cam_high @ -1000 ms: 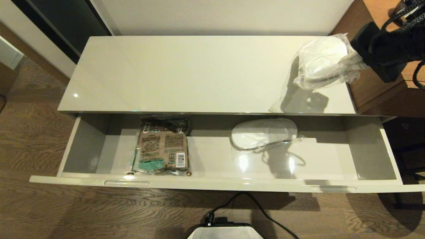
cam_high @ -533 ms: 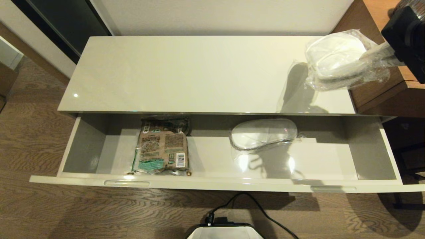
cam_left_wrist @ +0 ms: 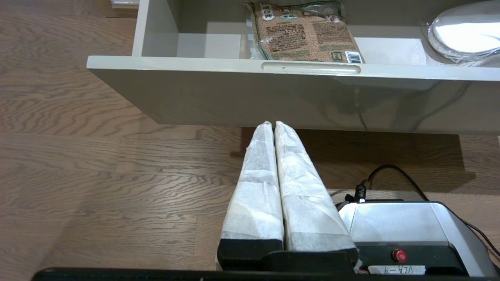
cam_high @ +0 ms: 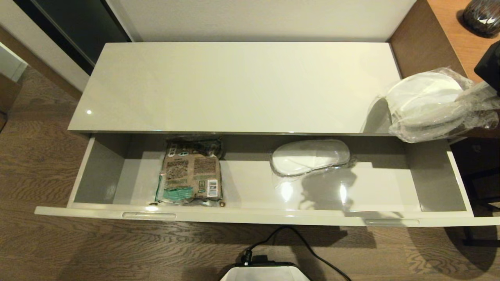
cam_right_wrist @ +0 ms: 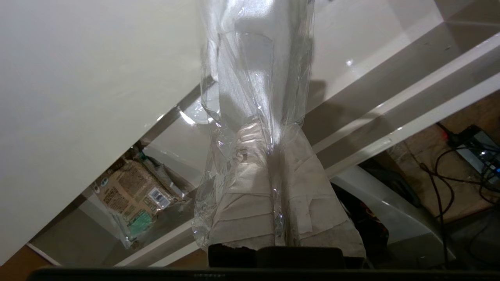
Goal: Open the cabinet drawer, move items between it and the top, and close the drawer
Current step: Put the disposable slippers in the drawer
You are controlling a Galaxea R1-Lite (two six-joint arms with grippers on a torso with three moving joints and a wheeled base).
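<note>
Wrapped slippers [cam_high: 429, 105] now past top's [cam_high: 234, 86] corner

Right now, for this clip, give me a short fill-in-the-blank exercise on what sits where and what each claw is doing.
1. The right claw is shut on the plastic wrap of the ____ slippers.
2. The cabinet drawer stands ____.
3. In the drawer, the brown-and-green packet lies to the robot's ____ of the second wrapped pair of slippers.
4. The left claw, parked low in front of the drawer, is ____.

Missing words: white; open; left; shut
</note>
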